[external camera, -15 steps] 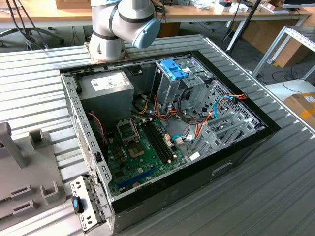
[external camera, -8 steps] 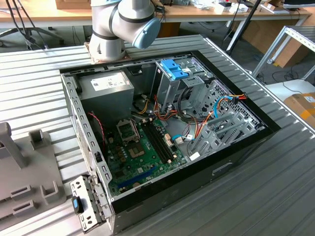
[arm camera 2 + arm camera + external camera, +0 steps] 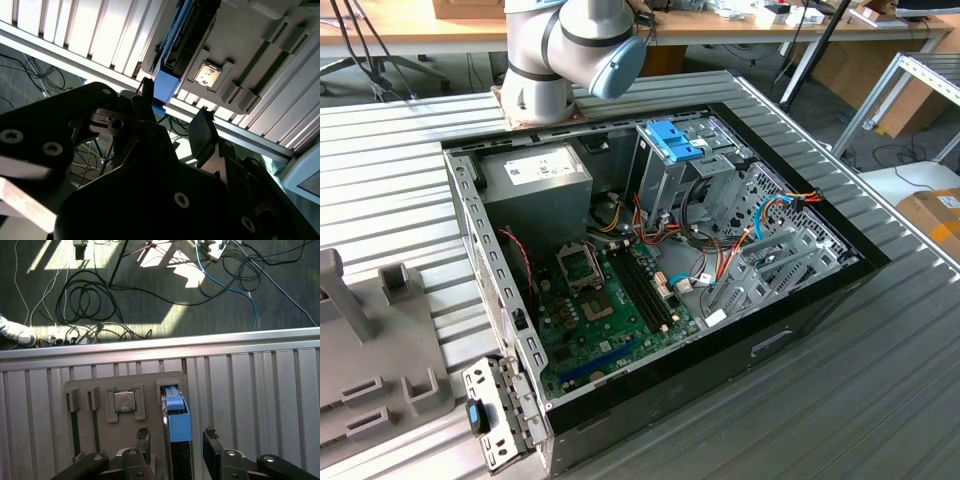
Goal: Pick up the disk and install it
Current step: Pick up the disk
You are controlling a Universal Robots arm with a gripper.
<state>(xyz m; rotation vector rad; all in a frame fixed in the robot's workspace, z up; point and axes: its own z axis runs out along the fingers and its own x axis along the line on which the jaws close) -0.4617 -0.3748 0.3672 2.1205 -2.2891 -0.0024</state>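
Note:
The disk (image 3: 178, 424) stands on edge in a slot of a grey fixture (image 3: 150, 382), its bright blue end tab facing the first wrist view and its black body running back under the gripper. My gripper (image 3: 176, 440) is open, with one black fingertip (image 3: 144, 437) on each side of the disk and a gap showing on both sides. In the second wrist view the blue tab of the disk (image 3: 167, 82) lies just beyond the gripper (image 3: 172, 112), between its spread fingers. I cannot tell whether the pads touch it.
A processor chip (image 3: 124, 401) sits in a pocket of the fixture beside the disk. The ribbed metal table ends close behind the fixture at a rail (image 3: 160, 345), with cables on the floor beyond. The open computer case (image 3: 790, 320) holds a grey drive cage (image 3: 665, 175).

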